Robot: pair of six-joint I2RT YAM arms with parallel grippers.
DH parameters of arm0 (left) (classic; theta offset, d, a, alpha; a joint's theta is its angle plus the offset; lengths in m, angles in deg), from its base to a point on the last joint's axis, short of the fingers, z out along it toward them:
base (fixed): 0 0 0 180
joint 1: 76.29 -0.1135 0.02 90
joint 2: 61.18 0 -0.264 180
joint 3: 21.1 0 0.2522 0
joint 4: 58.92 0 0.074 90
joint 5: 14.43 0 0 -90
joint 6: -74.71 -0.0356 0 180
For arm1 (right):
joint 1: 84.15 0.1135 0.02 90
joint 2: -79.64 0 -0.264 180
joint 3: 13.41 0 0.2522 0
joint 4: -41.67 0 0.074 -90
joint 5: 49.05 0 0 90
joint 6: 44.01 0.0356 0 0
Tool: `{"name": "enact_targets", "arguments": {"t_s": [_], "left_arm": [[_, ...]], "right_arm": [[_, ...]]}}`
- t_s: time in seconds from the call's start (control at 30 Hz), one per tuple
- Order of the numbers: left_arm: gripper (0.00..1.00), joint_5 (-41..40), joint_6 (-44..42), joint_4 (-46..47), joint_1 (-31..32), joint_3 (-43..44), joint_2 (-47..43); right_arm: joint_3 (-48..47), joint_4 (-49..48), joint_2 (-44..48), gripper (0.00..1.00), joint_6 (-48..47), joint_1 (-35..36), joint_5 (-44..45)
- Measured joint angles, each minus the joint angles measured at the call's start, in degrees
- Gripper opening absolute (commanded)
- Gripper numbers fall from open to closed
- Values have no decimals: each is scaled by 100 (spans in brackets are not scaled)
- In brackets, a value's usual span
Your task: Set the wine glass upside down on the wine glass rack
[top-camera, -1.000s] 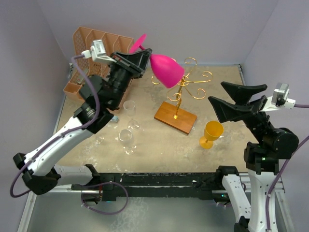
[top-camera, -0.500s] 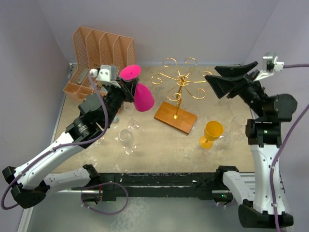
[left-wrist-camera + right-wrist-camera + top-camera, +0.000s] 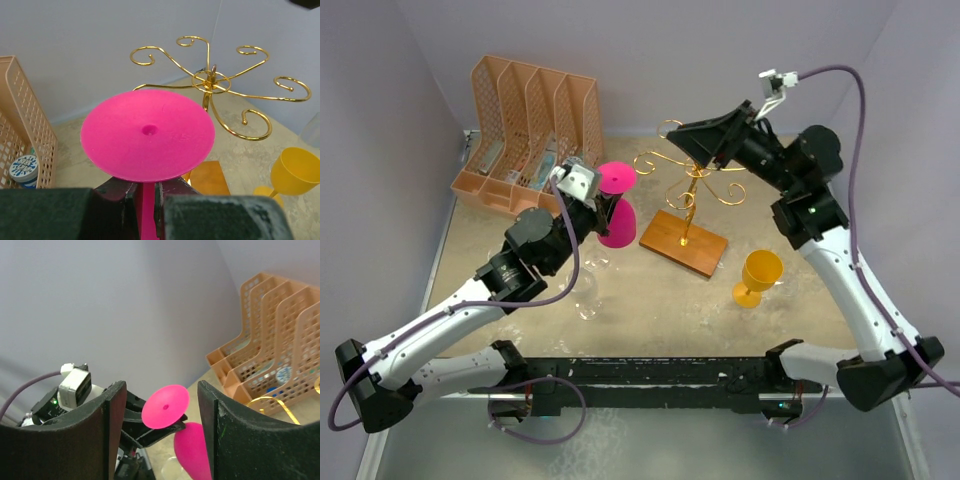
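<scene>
Pinches the stem of the pink wine glass (image 3: 618,222) in the left gripper (image 3: 607,203), jaws narrow and closed on it just under the foot. Holds the glass upside down: bowl mouth down, round foot up and roughly level. Keeps it at about 9 o'clock from the wine glass rack (image 3: 695,178) in the top view, just beside the brown wooden base and apart from the gold wire arms. The rim hangs well clear of the table (image 3: 660,300).

From the left wrist: flat pink foot across the middle, stem dropping between the two dark fingers (image 3: 116,197), the rack's curled arms beyond at about 1 o'clock, none of them touching the glass.

Hangs the right gripper (image 3: 685,147) above the rack's top, at roughly 12 o'clock from the central post, jaws wide with nothing between them. From the right wrist: looks out through that gap at the pink foot and bowl and the left arm's wrist behind them, well apart from both fingers.

Elsewhere on the table, by the top view:
- yellow goblet (image 3: 758,275), upright, at 4 o'clock from the rack's base, near it but not touching.
- orange file organizer (image 3: 535,110), at 10 o'clock, against the back wall, small items in its slots.
- clear glasses (image 3: 583,290), at 8 o'clock, partly hidden by the left arm.
</scene>
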Motion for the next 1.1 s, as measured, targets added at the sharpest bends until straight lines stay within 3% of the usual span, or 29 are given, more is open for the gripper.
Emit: {"name": "enact_targets", "arguments": {"t_s": [0.23,0.43,0.77,0.87,1.07,1.1], "left_arm": [[0,223,-105,162,0,-4,-76],[0,326,-127,345,0,-7,-223],[0,439,-142,501,0,-133,-214],[0,457,-162,520,0,-133,-188],[0,455,-293,529,-2,-190,-101],[0,455,-330,520,-2,-192,-96]], "right_arm": [[-28,343,-424,60,48,907,546],[-26,597,-439,54,48,1099,1067],[223,634,-514,46,212,1460,1071],[389,560,-514,35,358,1521,1014],[647,289,-481,0,743,1530,861],[713,232,-468,0,876,1515,863]]}}
